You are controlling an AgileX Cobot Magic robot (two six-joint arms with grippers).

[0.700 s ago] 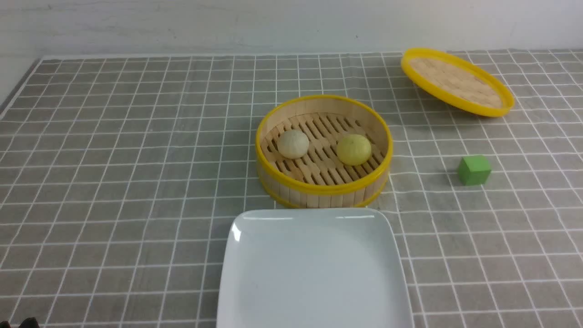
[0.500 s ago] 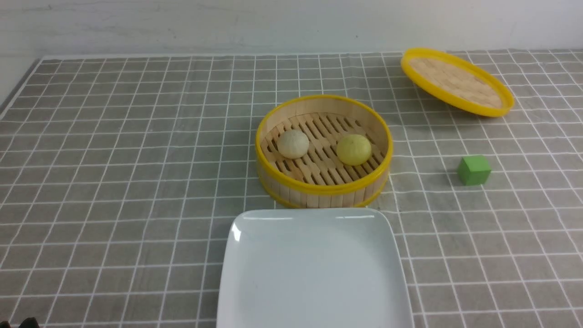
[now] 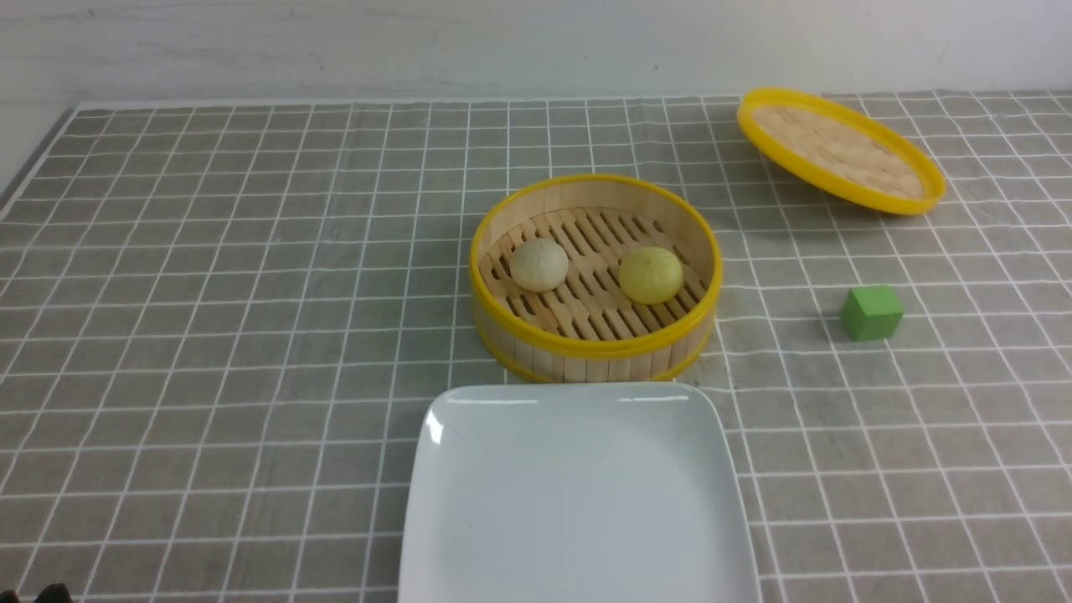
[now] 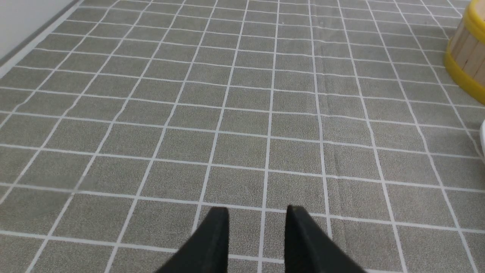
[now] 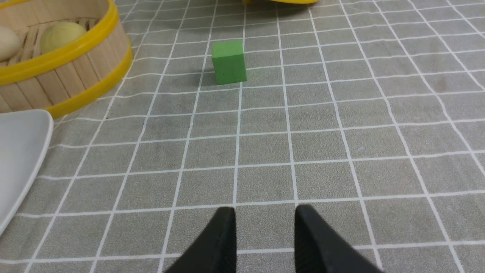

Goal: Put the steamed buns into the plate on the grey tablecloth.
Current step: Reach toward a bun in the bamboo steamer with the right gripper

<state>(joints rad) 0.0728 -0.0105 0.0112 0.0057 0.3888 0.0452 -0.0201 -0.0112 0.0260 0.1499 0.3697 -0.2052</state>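
Cropped things
Front view crops the near side of the plate (image 3: 578, 502); right wrist view, most of the lid (image 5: 280, 1).

place: staged lab tabletop | evidence: grey tablecloth (image 3: 209, 335) — bare white wall (image 3: 335, 42)

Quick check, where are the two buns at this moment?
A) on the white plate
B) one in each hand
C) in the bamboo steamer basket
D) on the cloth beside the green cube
C: the off-white bun and the yellow bun both sit on the slats inside the steamer basket, and the plate in front of it holds no bun.
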